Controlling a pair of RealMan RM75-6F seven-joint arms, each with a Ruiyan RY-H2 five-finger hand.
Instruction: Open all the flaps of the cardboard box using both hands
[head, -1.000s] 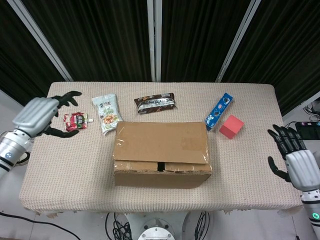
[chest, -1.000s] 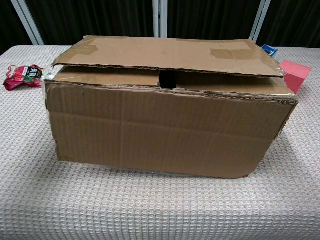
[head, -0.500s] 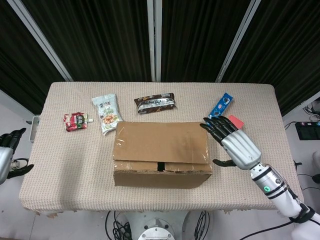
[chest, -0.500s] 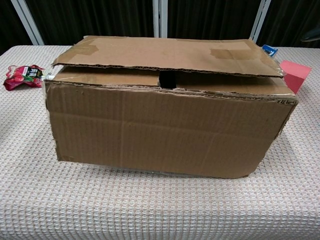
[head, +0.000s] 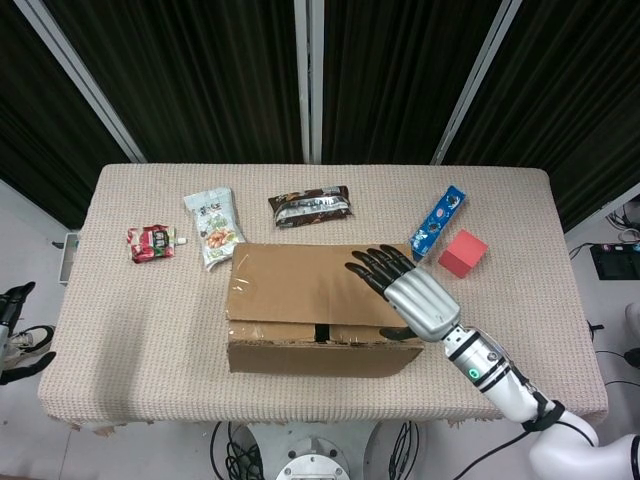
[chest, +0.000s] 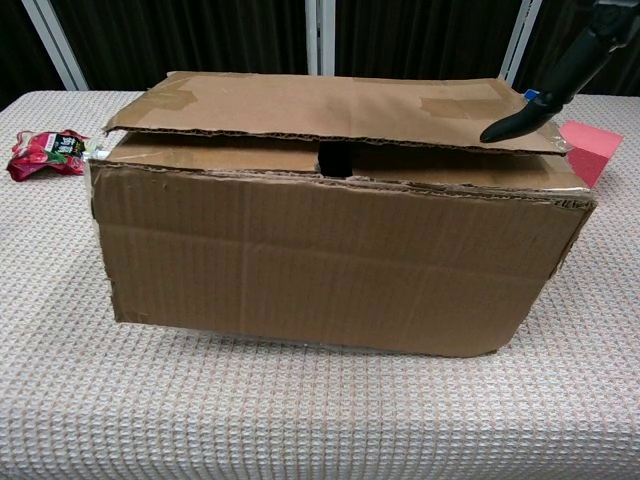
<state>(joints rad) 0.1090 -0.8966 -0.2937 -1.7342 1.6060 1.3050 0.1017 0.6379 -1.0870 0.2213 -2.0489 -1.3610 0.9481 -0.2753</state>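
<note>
While my left hand hangs off the counter, fingers spread, my right hand hovers open-fingered over the box, its flaps closed.

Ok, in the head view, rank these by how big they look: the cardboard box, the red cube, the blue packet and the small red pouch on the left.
1. cardboard box, by far the largest
2. blue packet, long and thin
3. red cube and red pouch look about alike, so I won't rank them.
</note>
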